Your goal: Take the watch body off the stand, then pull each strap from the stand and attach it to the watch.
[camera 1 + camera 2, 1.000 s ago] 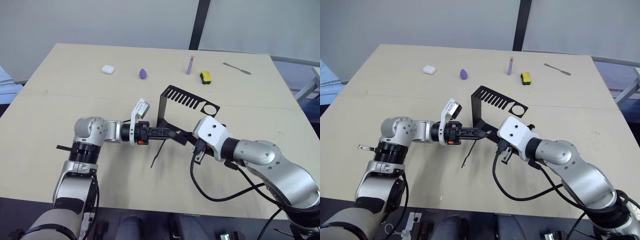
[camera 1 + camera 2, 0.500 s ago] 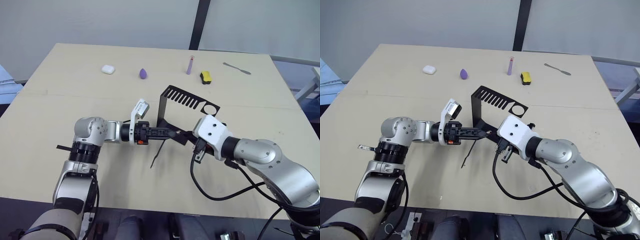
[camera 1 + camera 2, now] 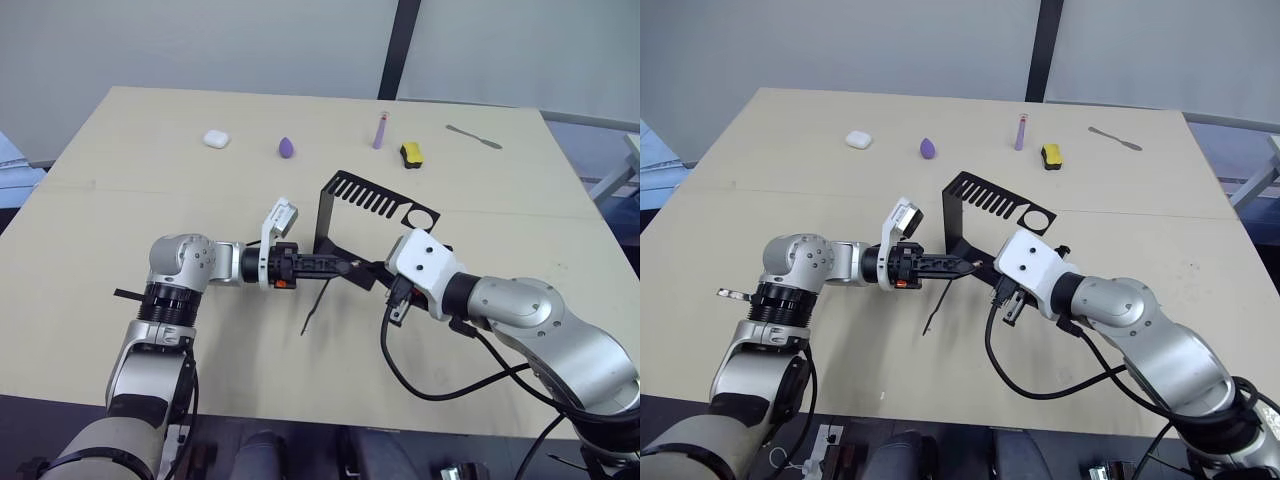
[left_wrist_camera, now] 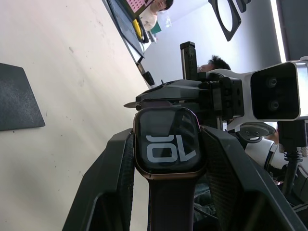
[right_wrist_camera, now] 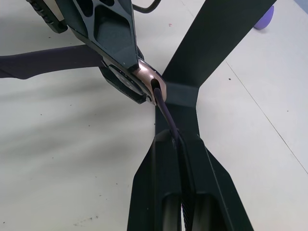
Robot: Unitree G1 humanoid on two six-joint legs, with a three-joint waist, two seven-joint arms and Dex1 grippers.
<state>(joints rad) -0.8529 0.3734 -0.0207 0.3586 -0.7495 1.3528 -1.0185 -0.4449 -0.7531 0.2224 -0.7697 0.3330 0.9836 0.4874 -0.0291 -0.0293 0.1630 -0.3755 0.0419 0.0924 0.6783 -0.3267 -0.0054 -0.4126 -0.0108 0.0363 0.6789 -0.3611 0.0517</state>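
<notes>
My left gripper (image 3: pixel 338 267) is shut on the watch body (image 4: pixel 166 147), its dark screen with white digits facing the left wrist camera. One dark strap (image 3: pixel 317 306) sticks out from the watch body in the air above the table. My right gripper (image 5: pixel 175 140) is shut on the other strap (image 5: pixel 168 113), whose free end touches the bronze rim of the watch body (image 5: pixel 153 83). Both grippers meet just in front of the black stand (image 3: pixel 378 199), over its flat foot (image 5: pixel 179 94).
Along the far side of the table lie a white earbud case (image 3: pixel 216 139), a purple teardrop piece (image 3: pixel 287 148), a purple tube (image 3: pixel 379 131), a yellow-and-black block (image 3: pixel 410 153) and a metal spatula (image 3: pixel 473 136). The right arm's black cable (image 3: pixel 420 385) loops over the near table.
</notes>
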